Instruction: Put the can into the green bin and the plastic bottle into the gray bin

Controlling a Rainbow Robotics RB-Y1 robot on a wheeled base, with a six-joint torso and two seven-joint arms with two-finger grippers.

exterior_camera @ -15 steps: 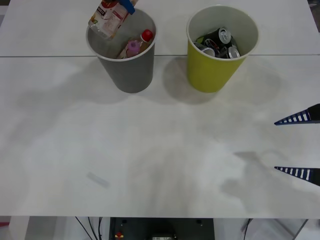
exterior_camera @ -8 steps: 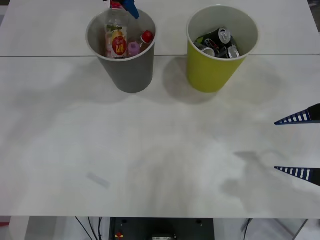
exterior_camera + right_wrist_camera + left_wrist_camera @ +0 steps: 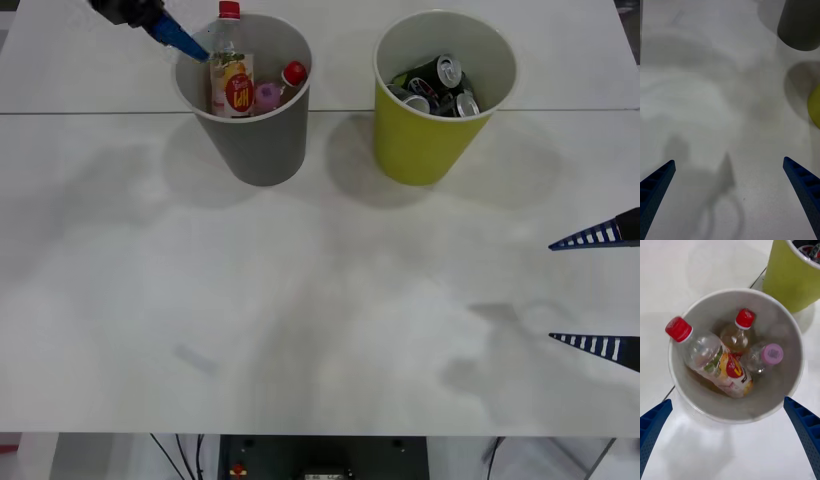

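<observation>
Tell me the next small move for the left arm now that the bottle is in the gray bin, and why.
Probably pull the left gripper away from the gray bin. Its jaws are open and hold nothing, and the plastic bottle already leans inside with two other bottles. Cans lie in the green bin, and the right gripper waits open at the table's right edge.

You won't find any readable text here. The bottle [image 3: 717, 365] in the gray bin [image 3: 790, 390] has a red, yellow and white label, but its lettering can't be made out. The cans [image 3: 440, 85] in the green bin [image 3: 425, 140] show no legible print.
</observation>
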